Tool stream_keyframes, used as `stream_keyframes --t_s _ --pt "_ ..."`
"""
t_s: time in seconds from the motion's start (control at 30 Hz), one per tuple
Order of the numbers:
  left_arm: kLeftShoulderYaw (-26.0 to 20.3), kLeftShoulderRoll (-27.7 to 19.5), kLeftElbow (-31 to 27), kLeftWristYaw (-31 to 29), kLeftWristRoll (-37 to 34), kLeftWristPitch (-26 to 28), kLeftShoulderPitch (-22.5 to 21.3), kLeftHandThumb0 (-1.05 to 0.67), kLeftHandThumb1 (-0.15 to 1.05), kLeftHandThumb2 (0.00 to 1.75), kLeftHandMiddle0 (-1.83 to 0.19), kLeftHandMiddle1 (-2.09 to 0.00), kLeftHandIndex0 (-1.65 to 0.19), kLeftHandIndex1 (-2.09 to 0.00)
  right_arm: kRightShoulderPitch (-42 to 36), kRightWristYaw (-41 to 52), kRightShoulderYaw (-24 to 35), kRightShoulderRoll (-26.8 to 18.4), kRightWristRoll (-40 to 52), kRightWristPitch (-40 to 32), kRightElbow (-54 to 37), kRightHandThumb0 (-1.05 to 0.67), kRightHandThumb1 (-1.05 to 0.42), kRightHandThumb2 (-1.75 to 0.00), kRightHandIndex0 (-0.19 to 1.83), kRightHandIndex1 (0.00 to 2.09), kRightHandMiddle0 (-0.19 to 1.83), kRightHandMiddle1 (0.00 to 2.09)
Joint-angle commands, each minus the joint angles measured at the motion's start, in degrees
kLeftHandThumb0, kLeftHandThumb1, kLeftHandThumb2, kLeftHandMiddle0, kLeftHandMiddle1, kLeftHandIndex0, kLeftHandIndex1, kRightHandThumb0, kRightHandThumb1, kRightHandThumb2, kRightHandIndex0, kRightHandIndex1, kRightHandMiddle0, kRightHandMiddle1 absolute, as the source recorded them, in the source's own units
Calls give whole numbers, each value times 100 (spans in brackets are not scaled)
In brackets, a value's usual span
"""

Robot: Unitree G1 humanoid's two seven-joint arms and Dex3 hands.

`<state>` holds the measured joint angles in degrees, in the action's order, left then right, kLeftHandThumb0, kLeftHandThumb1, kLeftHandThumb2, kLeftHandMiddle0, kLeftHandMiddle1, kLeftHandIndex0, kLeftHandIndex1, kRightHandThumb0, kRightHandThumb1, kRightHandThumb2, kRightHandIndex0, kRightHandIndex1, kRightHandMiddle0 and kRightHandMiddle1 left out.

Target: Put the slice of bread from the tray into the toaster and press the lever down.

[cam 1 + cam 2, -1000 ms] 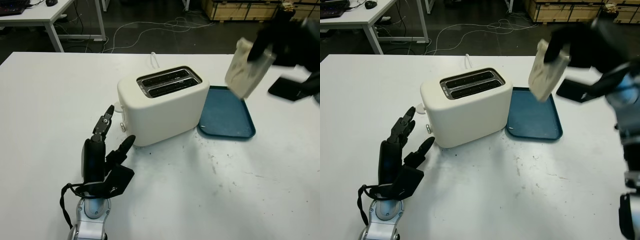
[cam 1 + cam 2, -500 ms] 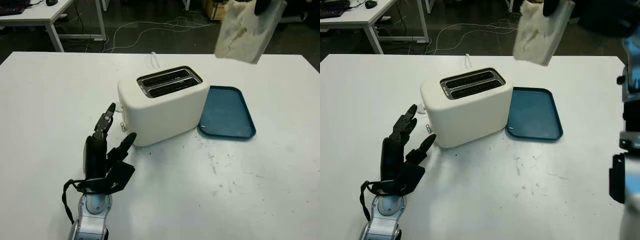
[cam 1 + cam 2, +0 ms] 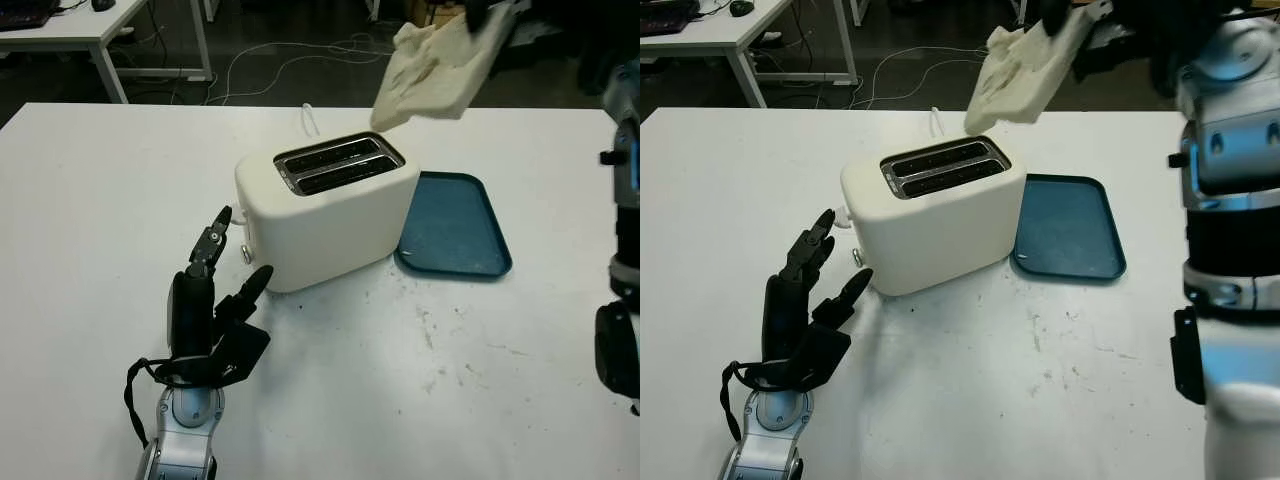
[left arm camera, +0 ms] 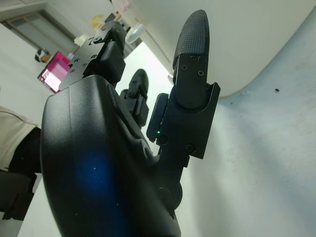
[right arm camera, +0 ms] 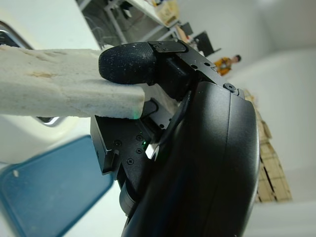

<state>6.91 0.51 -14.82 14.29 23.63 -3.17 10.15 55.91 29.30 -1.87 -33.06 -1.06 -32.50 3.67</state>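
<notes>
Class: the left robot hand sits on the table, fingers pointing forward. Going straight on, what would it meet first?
Probably the toaster: the left robot hand, open, points at its near side wall.

The place looks like a robotics lab or workshop: a plain white worktable (image 3: 90,200) stands on a dark floor strewn with loose cables (image 3: 290,55), a second white desk (image 3: 90,30) sits behind, and wooden crates (image 3: 1120,20) are stacked along the back.

White table (image 3: 100,200) with toaster (image 3: 330,210) and blue tray (image 3: 455,225).
</notes>
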Motion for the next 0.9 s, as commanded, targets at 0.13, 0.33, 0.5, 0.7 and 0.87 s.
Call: stream_keyframes --t_s 0.13,0.33,0.5,0.7,0.87 --pt "7 -5 78 107 33 -181 -30 -65 92 23 -45 -1 -34 -1 -131 204 -146 201 36 625 407 36 -92 -50 108 175 83 175" --pt "15 1 132 163 45 -230 -39 -65 92 23 -45 -1 -34 -1 -240 -58 -254 459 -99 696 683 31 -92 -54 110 175 87 175" --pt "20 11 122 161 61 -185 -32 -65 92 23 -45 -1 -34 -1 -459 -294 -328 615 -254 1006 933 23 -92 -53 107 175 83 175" --pt "1 24 207 185 0 -258 -75 -67 92 23 -45 -2 -34 -1 -564 -481 -444 623 -606 1728 1494 10 -92 -44 100 175 79 175" --pt "23 27 208 208 21 -282 -55 -66 92 24 -45 -2 -34 0 -529 -585 -473 623 -801 2191 1918 3 -92 -37 98 175 77 175"
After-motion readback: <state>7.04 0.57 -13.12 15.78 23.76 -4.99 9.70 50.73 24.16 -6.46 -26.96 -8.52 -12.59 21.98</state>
